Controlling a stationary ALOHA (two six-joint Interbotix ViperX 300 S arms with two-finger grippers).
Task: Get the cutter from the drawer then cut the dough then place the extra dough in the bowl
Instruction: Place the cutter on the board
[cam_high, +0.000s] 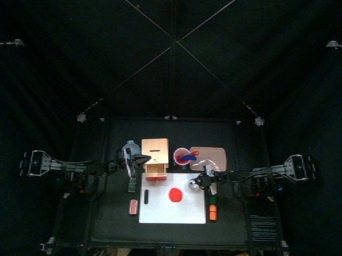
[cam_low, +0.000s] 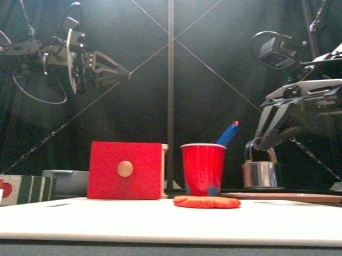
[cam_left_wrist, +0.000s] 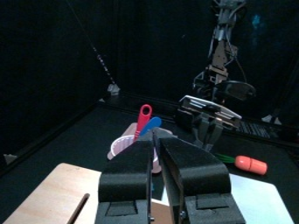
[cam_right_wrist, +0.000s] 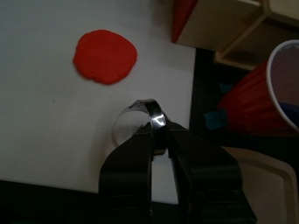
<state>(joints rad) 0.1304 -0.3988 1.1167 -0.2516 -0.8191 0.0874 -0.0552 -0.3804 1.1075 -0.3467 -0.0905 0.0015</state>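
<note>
Top view: dough lower centre; right end effector just right of it.
Front view: cutter hangs centre-right.
Right wrist view: jaws clamp its handle; centre it over the dough, then lower level.
Left wrist view: left end effector closed, empty.

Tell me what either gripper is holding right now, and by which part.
The right gripper holds the metal cutter by its strap handle. The left gripper holds nothing.
</note>
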